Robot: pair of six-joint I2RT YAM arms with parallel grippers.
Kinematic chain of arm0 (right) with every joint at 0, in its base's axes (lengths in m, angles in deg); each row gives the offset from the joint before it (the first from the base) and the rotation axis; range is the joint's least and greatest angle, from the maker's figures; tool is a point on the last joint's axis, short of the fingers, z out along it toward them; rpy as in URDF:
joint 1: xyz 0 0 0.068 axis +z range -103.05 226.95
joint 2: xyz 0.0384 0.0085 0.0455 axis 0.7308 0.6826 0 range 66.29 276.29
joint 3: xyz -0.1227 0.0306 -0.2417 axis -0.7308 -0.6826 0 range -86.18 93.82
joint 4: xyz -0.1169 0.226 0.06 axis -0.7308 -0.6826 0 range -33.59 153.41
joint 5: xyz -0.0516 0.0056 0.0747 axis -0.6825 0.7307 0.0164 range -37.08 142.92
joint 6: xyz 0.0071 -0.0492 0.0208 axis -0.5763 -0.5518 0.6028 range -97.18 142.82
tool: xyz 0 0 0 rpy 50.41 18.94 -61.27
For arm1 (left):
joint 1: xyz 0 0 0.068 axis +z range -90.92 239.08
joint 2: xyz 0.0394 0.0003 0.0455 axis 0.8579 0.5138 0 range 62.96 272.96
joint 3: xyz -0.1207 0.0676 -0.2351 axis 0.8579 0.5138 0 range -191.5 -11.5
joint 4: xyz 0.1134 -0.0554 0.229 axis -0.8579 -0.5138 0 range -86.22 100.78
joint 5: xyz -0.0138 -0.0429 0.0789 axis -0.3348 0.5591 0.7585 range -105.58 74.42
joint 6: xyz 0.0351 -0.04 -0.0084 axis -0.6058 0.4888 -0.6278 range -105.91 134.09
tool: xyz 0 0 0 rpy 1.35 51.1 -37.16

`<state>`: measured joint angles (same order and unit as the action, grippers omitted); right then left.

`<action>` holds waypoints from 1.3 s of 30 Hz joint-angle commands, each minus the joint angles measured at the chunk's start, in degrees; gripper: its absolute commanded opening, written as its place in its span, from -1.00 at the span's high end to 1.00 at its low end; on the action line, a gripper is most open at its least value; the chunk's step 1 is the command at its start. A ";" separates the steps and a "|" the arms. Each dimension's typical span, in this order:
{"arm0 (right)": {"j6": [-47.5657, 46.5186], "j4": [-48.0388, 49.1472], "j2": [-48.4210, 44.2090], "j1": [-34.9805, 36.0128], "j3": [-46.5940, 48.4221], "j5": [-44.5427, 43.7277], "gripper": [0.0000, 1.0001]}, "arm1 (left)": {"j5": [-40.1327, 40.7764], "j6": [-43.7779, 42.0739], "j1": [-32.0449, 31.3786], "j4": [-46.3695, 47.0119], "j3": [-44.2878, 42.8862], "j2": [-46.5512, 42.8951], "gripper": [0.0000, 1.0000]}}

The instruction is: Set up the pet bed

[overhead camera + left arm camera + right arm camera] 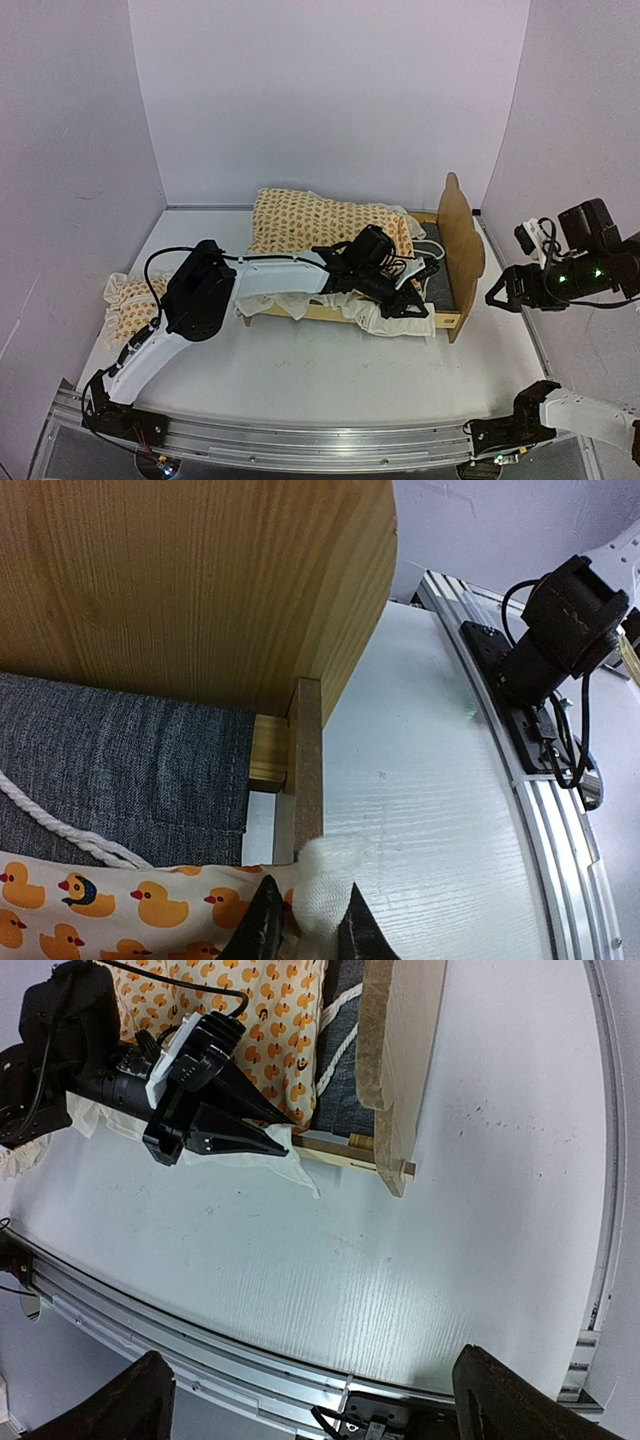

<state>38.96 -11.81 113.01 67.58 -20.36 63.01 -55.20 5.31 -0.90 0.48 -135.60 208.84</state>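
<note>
Pet bed [462, 245] — wavy, grainy plywood.

A cream mattress cover [320, 225] printed with orange ducks lies rumpled toward the back middle of the white desk [330, 385]. Its ruffled white edge spills toward the desk's near side. A white twisted cord [50, 820] trails from it toward the desk's right. A small matching pillow [128, 310] sits at the desk's left side. A metal rail [320, 440] lines the desk's near edge.
</note>
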 commanded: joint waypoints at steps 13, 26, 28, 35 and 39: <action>-4.80 8.58 4.13 -0.02 -1.14 17.84 -0.97 | -12.44 21.68 5.41 17.33 7.26 -13.46 0.90; -2.63 13.19 11.03 5.67 5.44 18.37 -0.74 | -10.25 26.93 8.05 17.80 7.69 -19.54 1.00; -2.53 14.21 13.20 9.16 6.60 16.58 -0.52 | -10.84 28.11 9.27 17.89 7.83 -20.37 1.00; -3.76 20.76 20.73 17.96 4.94 5.79 0.17 | -13.92 29.53 11.38 18.31 7.84 -22.81 1.00; -3.31 32.58 23.77 18.84 0.06 0.07 0.48 | -15.77 30.78 11.46 19.21 7.79 -23.46 1.00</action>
<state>35.86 7.49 134.91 85.70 -16.84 71.12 -67.52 34.32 11.38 16.02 -126.85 189.48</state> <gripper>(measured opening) 0.335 0.032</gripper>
